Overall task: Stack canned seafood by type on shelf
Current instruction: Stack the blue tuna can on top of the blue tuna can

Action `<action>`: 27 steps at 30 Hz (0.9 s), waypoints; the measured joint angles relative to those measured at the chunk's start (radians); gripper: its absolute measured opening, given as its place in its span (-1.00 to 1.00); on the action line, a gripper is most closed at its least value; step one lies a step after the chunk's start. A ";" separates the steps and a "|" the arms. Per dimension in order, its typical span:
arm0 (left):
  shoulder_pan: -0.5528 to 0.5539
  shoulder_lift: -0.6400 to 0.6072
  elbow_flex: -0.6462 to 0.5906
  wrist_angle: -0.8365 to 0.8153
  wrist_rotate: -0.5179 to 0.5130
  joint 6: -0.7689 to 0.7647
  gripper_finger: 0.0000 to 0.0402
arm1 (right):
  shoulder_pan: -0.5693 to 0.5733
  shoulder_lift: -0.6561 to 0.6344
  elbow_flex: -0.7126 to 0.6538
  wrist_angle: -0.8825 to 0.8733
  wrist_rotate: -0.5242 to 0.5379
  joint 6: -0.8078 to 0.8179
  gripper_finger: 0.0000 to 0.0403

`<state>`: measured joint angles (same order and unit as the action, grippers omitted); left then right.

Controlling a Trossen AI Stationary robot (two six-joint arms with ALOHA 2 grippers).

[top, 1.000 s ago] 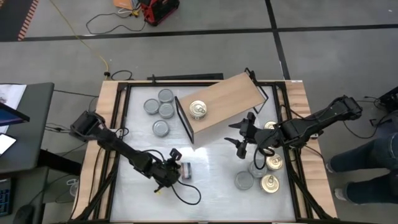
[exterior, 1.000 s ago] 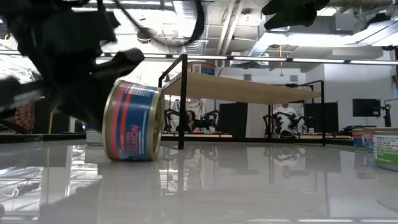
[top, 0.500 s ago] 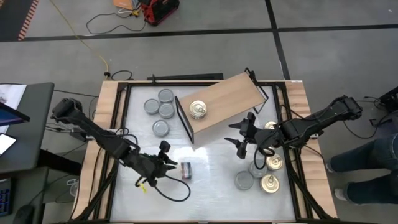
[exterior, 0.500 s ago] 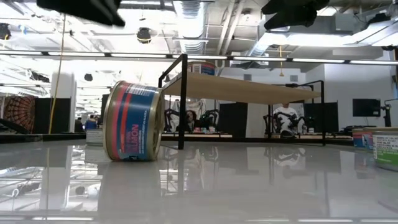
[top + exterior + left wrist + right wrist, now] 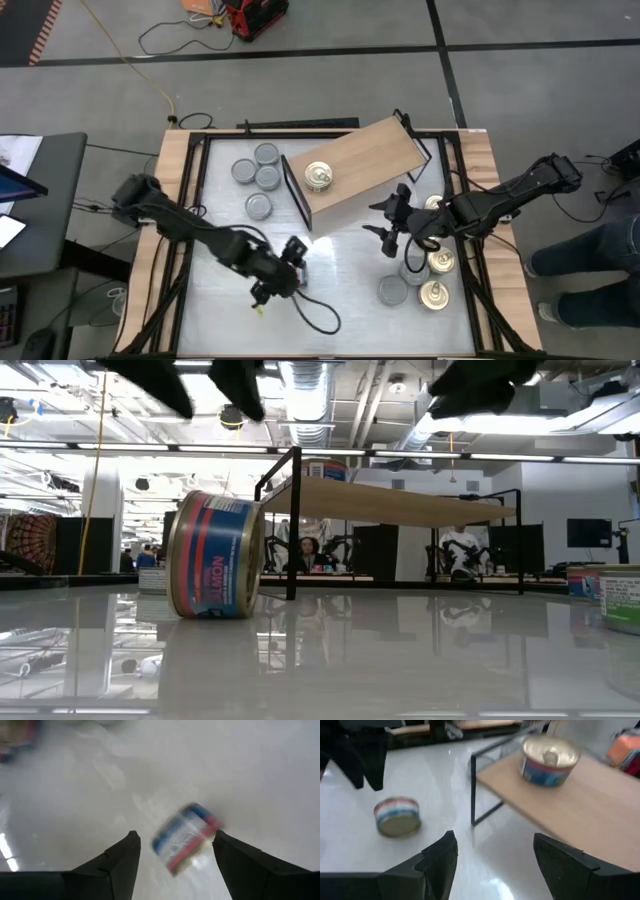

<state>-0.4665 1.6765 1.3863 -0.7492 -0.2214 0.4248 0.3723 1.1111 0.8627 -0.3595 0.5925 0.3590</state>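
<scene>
A blue-and-red tin (image 5: 215, 555) stands on its rim on the white table, gold lid facing sideways; it also shows in the left wrist view (image 5: 185, 839) and the right wrist view (image 5: 397, 815). My left gripper (image 5: 292, 262) hangs open above it (image 5: 176, 835), one finger to each side, touching nothing. My right gripper (image 5: 385, 232) hovers open near the shelf's near right corner. The shelf (image 5: 360, 170), a tan board on a black frame, carries one gold-lidded tin (image 5: 318, 177).
Several grey-topped tins (image 5: 257, 176) sit flat at the far left of the table. Gold-lidded tins (image 5: 440, 262) and grey ones (image 5: 392, 290) cluster at the near right, under and beside my right arm. Bare table lies between the two groups.
My left gripper has risen from beside the tipped tin and opened. It drew back toward the table's left edge, then came back over the tin. The tin has stayed on its rim in the same place. My right gripper has kept still.
</scene>
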 joint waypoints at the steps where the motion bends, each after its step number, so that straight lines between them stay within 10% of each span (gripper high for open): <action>1: 0.004 0.030 0.032 -0.037 0.016 0.038 0.20 | 0.007 -0.004 0.000 -0.016 -0.009 0.015 0.42; 11: 0.018 0.246 0.266 -0.284 -0.028 0.248 0.20 | 0.035 -0.006 -0.001 -0.081 -0.018 0.088 0.42; 20: -0.009 0.308 0.310 -0.304 -0.313 0.228 0.20 | 0.075 -0.006 -0.001 -0.077 0.015 0.143 0.42; 27: -0.045 0.278 0.310 -0.365 -0.219 0.251 0.20 | 0.087 -0.001 -0.001 -0.063 0.039 0.168 0.42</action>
<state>-0.5115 1.9549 1.6962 -1.1145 -0.4404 0.6763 0.4595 1.1099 0.8616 -0.4223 0.6315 0.5268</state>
